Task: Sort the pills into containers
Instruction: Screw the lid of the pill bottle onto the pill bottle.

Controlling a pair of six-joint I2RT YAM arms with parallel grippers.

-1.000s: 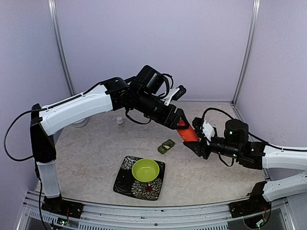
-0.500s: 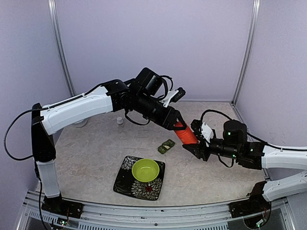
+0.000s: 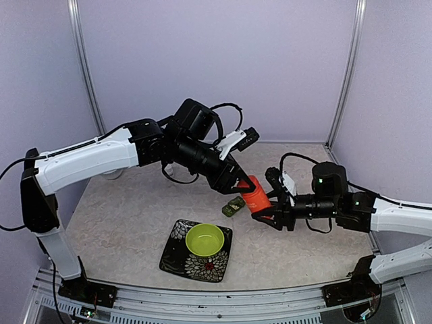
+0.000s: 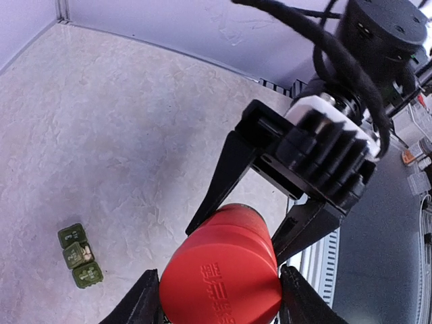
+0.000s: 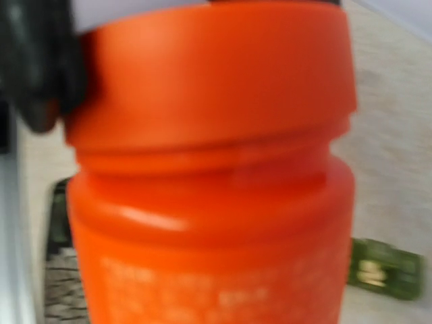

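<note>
An orange pill bottle [image 3: 255,194] with a red cap [image 4: 223,283] hangs tilted above the table between both arms. My left gripper [image 3: 241,183] is shut on the cap, one finger [image 4: 144,302] on each side of it. My right gripper [image 3: 268,206] is shut on the bottle's body [image 5: 209,202] from the other end, its black fingers [image 4: 226,169] clamping it. The containers, a dark green three-compartment pillbox [image 3: 234,206], lie on the table just left of the bottle. Its middle lid is open with pale pills [image 4: 84,253] inside.
A lime-green bowl [image 3: 204,239] sits on a black-and-white patterned plate [image 3: 177,260] near the front. A small white vial [image 3: 169,171] stands at the back left. Purple walls enclose the table on three sides.
The left gripper's fingers have closed onto the red cap. Both arms and the bottle have shifted left and slightly forward, closer to the pillbox.
</note>
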